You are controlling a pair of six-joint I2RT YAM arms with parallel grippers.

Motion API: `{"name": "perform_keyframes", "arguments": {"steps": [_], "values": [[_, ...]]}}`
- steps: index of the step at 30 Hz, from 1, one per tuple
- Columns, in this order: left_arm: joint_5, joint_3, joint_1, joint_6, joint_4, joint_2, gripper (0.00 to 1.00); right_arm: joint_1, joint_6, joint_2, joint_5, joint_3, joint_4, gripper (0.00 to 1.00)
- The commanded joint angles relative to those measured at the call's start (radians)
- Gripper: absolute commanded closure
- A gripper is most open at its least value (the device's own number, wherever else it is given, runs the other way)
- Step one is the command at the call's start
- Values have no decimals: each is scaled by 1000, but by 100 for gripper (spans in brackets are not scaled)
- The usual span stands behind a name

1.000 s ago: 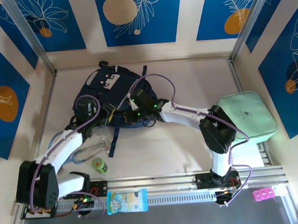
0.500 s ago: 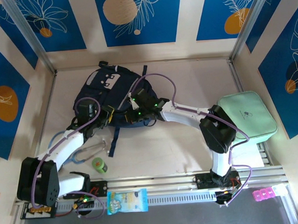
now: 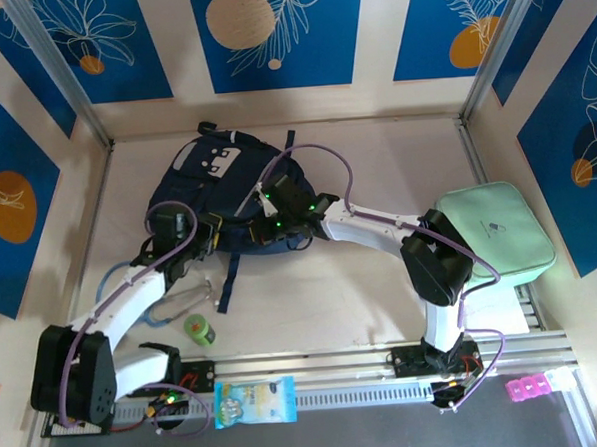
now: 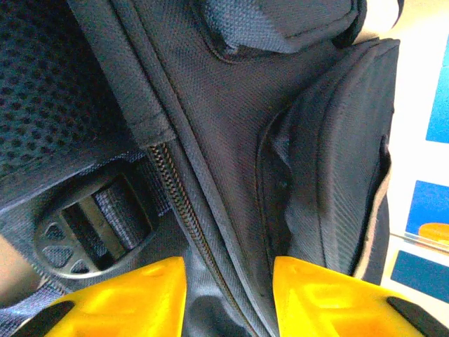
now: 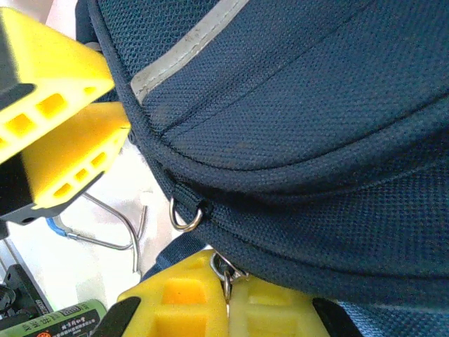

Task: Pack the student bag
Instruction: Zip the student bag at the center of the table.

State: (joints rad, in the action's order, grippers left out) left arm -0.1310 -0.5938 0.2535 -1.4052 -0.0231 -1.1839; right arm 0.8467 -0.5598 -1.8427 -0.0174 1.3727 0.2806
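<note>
Your student bag [image 3: 211, 173] lies on the far-left part of the table [image 3: 375, 159]. Your right gripper [image 5: 226, 302] is pinched tight on its zipper pull [image 5: 224, 272]. Your left gripper [image 4: 229, 295] stands part-open astride the zipper [image 4: 175, 189]; you can't tell whether it grips.

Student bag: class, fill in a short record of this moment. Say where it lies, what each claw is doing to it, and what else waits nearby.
bag: student bag lying flat toward the far left of the table
right claw: right claw shut on the zip pull
left claw: left claw straddling the zip, jaws apart with bag fabric between them; grip unclear
nearby: mint-green case at the right edge; green roll by the left arm's base
</note>
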Motion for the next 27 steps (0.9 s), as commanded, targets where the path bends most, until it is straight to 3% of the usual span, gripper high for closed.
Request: {"name": "perform_keyframes", "arguments": {"steps": [1, 5, 9, 11, 21, 27], "values": [[-42, -29, 5, 3, -58, -68, 62, 0, -8, 15, 35, 42, -29, 100], [-47, -38, 6, 0, -113, -120, 67, -1, -2, 29, 37, 35, -28, 100], [-19, -74, 4, 39, -84, -131, 93, -3, 25, 43, 18, 41, 60, 100], [4, -92, 4, 72, -39, -124, 100, -16, 57, 64, -6, 20, 121, 100], [-54, -91, 3, 156, 7, -113, 100, -179, 123, 126, -233, 5, 253, 100], [-139, -127, 5, 243, 24, -137, 100, -199, 105, 77, -284, 78, 311, 100]]}}
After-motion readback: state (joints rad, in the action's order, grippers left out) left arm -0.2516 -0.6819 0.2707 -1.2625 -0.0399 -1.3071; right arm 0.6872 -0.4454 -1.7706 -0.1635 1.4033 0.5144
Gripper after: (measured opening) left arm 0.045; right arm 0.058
